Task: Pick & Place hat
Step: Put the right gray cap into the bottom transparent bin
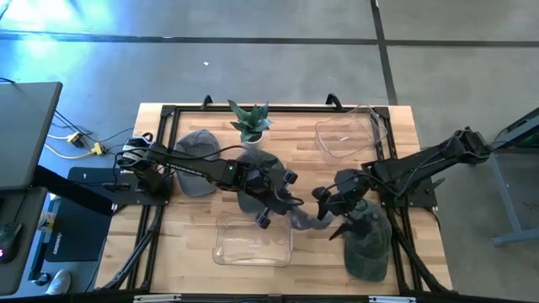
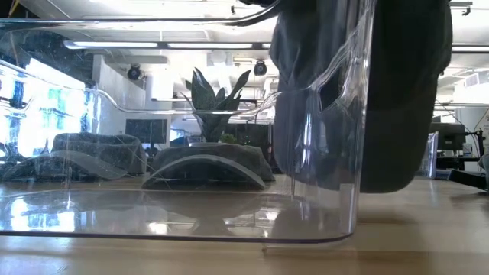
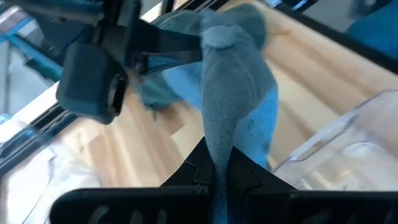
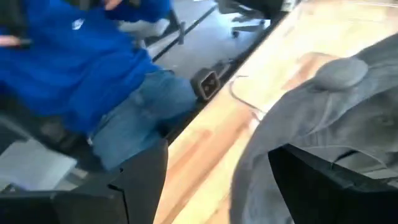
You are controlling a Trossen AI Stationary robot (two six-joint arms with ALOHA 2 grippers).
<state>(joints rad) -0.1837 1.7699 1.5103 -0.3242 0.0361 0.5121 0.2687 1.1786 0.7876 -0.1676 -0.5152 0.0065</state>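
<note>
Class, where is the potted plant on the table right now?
In the high view the plant stands at the table's far edge, near the middle, between a grey hat and a clear bin.

Grey concrete floor [image 1: 278, 67] with dark seam lines. Yellow cables [image 1: 77, 143] off the worktop's left edge. Ceiling strip lights [image 2: 122, 45]. Person in blue top [image 4: 74, 56] beyond the table edge.

No text, label, brand, number or sign can be read on the hats or the containers.
</note>
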